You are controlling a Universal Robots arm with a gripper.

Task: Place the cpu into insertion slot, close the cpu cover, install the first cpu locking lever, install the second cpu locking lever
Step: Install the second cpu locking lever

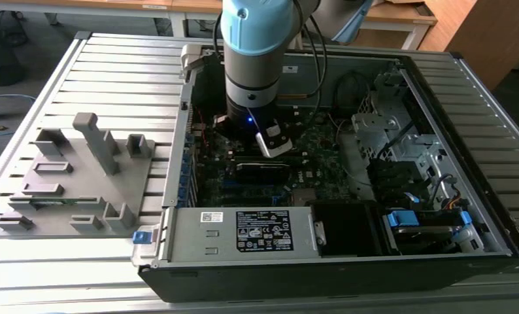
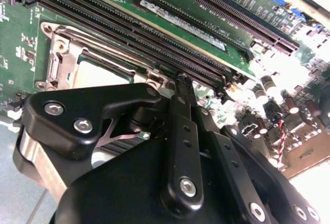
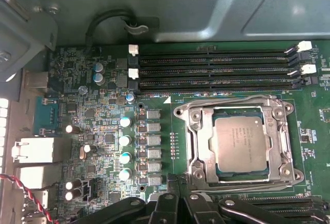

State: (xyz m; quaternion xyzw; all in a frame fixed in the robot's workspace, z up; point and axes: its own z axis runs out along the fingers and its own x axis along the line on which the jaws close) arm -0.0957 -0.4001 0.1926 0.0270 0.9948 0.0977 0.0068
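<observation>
We see the small flat square cpu with its dull grey-brown metal top already seated in the insertion slot, the small square socket with a silver metal rim. It lies on the green motherboard, just beside the long narrow black memory slots. The thin silver cpu cover, a square frame with a large window, appears to lie down flat around the chip, framing it on all sides, so we judge the first two steps done and the locking levers to be the step in hand. We cannot make out from these frames whether either lever is already latched.

Our black tool hangs low over the board at the near edge of the socket; in the second wrist view its fingers stand narrow, drawn close together with nothing between them. In the exterior view the blue-and-grey robot arm reaches down into the open black computer case, which rests on the slatted metal surface. A grey plastic fixture tray sits well apart at the exterior view's left.

We judge a lever move would call for the narrow fingertip to catch the thin wire beside the socket rim, press it down and sideways under its hook, without scraping the memory slots.
</observation>
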